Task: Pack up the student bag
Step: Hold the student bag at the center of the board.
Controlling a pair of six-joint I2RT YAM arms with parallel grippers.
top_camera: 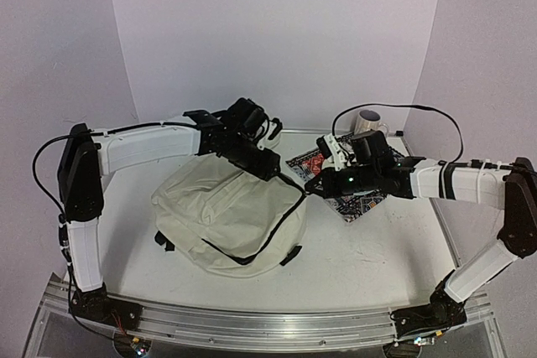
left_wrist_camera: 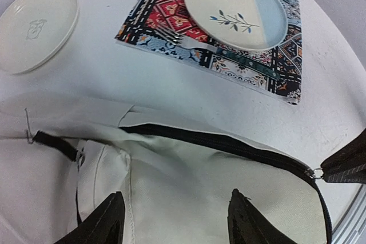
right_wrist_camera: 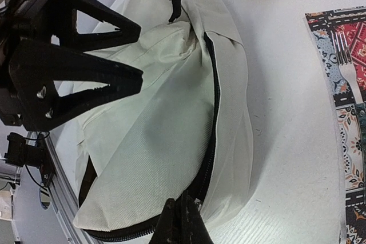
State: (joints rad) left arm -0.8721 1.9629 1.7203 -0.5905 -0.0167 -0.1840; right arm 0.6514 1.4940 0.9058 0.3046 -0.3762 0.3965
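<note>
The cream student bag (top_camera: 225, 214) lies on the table left of centre, its black zipper (right_wrist_camera: 213, 112) running along its edge. My right gripper (right_wrist_camera: 183, 221) is shut on the zipper pull (left_wrist_camera: 312, 172) at the bag's right end; it also shows in the top view (top_camera: 310, 185). My left gripper (left_wrist_camera: 177, 198) is open and empty, its fingers spread just above the bag's fabric near the top. It shows in the top view (top_camera: 270, 167) and in the right wrist view (right_wrist_camera: 140, 54).
A patterned placemat (left_wrist_camera: 154, 21) right of the bag carries a cream and blue plate (left_wrist_camera: 234, 7) and a fork (left_wrist_camera: 189, 38). A white saucer (left_wrist_camera: 35, 27) lies behind the bag. A mug (top_camera: 369, 121) stands at the back right.
</note>
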